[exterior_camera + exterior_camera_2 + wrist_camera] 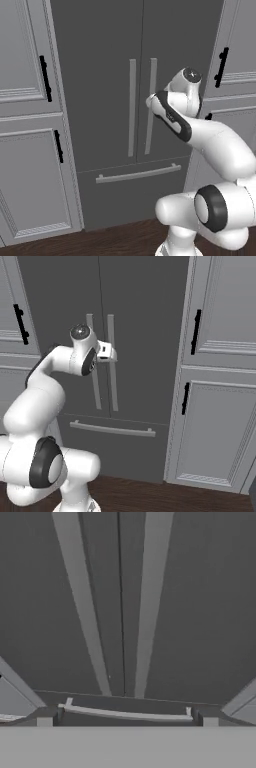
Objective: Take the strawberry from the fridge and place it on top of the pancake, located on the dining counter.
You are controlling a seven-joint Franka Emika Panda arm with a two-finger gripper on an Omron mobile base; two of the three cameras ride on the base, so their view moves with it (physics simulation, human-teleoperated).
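The dark grey fridge stands in front of me with both French doors shut. Two silver bar handles run down its middle seam. My gripper is open, its fingertips wide apart, and it is held close in front of the handles at their upper part, touching nothing. The arm partly covers the hand in the left base view. Behind the shut doors the strawberry is hidden. The pancake and the dining counter are out of view.
The bottom drawer with its silver handle is shut. Panelled grey cabinets with black handles flank the fridge on both sides. Dark wood floor lies below.
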